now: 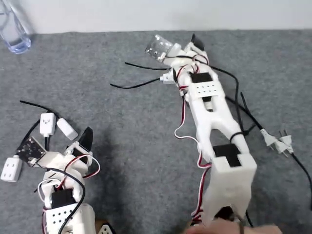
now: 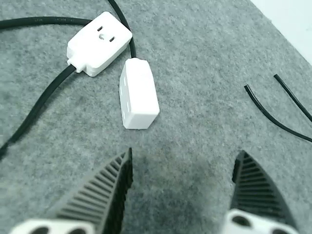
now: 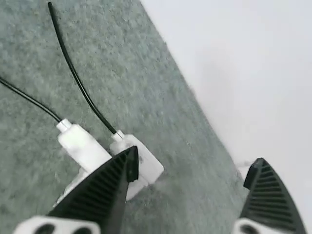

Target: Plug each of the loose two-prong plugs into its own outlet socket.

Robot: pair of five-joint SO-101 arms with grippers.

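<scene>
Two white outlet sockets (image 2: 100,43) (image 2: 138,95) on black cords lie on the grey carpet just ahead of my left gripper (image 2: 183,190), which is open and holds nothing. In the high view they sit at the left (image 1: 47,124) (image 1: 67,129), with a third socket (image 1: 10,169) nearer the edge. Two more white sockets (image 3: 80,146) (image 3: 139,156) with thin black cords lie side by side under my right gripper (image 3: 187,195), also open and holding nothing. The same sockets (image 1: 168,77) lie at the top centre of the high view.
A group of three plugs (image 1: 278,141) with bare prongs lies at the right, on a black cord beside the right arm (image 1: 219,126). A clear plastic bottle (image 1: 14,29) stands at the far left corner. The carpet's far edge meets a white surface.
</scene>
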